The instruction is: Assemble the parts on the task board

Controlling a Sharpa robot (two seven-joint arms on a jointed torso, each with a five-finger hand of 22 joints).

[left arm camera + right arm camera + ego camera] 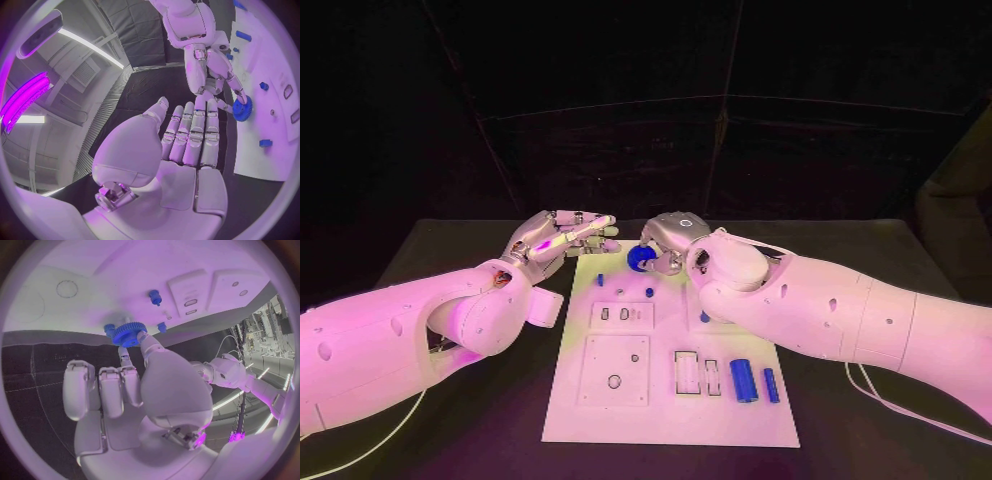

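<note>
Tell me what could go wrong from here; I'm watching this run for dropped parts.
The right hand pinches the blue gear only by its fingertips over the task board's far end, so the gear may slip or tilt before seating. Small blue pegs stand just below it and could get knocked. The left hand hovers close and could collide.

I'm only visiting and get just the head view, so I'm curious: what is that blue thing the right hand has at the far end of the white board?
Observer: The right wrist view shows a blue gear with teeth round its rim, pinched in the fingers of the right hand.
Operator: Does the left hand hold anything?
Observer: No. The left wrist view shows the left hand with straight fingers and a bare palm.
Operator: Is the gear on the board?
Observer: The right wrist view shows it at the edge of the task board; whether it touches, I cannot tell.
</note>
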